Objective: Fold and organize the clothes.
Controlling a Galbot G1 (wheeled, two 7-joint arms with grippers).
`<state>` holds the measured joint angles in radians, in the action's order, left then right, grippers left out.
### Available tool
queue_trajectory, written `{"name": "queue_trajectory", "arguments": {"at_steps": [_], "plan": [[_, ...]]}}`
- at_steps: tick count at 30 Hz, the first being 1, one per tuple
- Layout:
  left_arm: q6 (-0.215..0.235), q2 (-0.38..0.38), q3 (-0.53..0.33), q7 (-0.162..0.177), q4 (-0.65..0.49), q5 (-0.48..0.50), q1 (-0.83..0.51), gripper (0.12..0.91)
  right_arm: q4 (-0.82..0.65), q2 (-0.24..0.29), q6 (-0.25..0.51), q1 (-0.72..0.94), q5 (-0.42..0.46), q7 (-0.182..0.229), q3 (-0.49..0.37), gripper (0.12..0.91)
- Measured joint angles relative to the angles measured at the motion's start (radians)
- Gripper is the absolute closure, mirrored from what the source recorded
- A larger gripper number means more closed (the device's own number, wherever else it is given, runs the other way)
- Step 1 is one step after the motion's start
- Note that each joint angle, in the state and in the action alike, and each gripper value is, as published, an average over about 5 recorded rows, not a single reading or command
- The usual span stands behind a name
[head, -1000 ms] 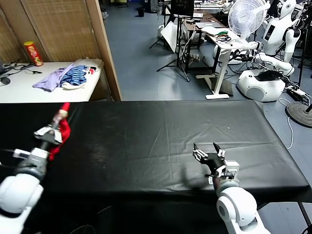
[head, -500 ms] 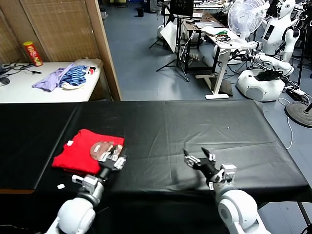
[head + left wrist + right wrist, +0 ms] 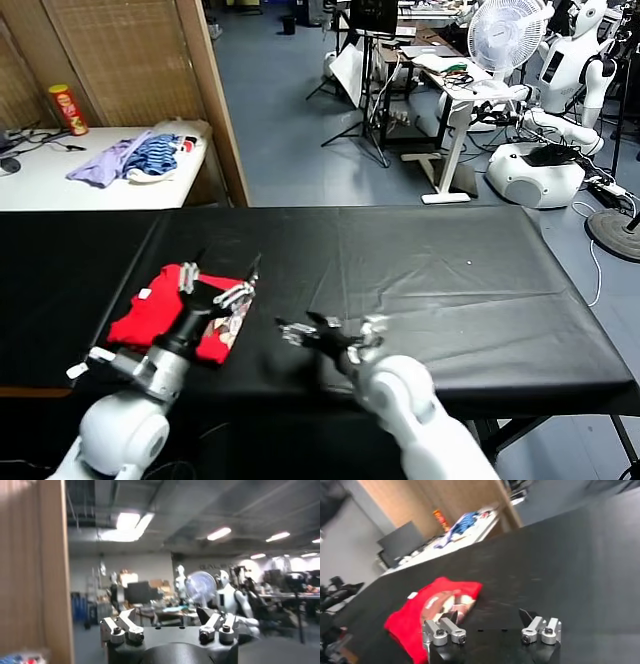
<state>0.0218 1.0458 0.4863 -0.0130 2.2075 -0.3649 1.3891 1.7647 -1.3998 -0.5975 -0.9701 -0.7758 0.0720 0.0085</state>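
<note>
the red t-shirt [image 3: 160,312] lies folded on the black table [image 3: 450,270] at its left side, pale print up. the left gripper [image 3: 218,278] hangs over it, jaws spread and empty; the right gripper [image 3: 305,332] sits just beside it, also spread, holding nothing

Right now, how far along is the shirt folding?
Done: the red T-shirt lies folded on the black table, released. In hand: nothing; the left gripper is open above it, and the right gripper is open beside it. Left: sliding it toward the middle of the table.
</note>
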Motion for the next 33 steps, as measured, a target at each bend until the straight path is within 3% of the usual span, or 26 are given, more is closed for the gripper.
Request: {"name": "queue_trajectory", "arguments": {"at_steps": [5,8,13,19,24,29,33], "plan": [[0.009,0.004,0.034,-0.003,0.019,0.012,0.025,0.232,-0.147,-0.081,0.019,0.087,0.004,-0.017,-0.076,0.234],[0.009,0.007,0.056,-0.003,0.026,0.012,0.039,0.232,-0.216,-0.120,0.027,0.121,0.022,-0.033,-0.104,0.292],[0.013,0.012,0.082,-0.003,0.034,0.013,0.060,0.232,-0.277,-0.155,0.047,0.138,0.064,-0.049,-0.128,0.538],[0.016,0.030,0.099,0.005,0.031,0.018,0.072,0.232,-0.277,-0.144,0.080,0.128,0.152,-0.067,-0.128,0.848],[0.025,0.042,0.114,0.015,0.001,0.040,0.084,0.232,-0.213,-0.062,0.083,0.112,0.258,-0.106,-0.090,0.900],[0.032,0.055,0.116,0.023,-0.060,0.072,0.078,0.232,-0.119,0.096,0.109,0.080,0.362,-0.154,-0.023,0.902],[0.034,0.062,0.103,0.047,-0.120,0.096,0.081,0.232,-0.045,0.225,0.183,0.034,0.445,-0.149,0.038,0.858]]}}
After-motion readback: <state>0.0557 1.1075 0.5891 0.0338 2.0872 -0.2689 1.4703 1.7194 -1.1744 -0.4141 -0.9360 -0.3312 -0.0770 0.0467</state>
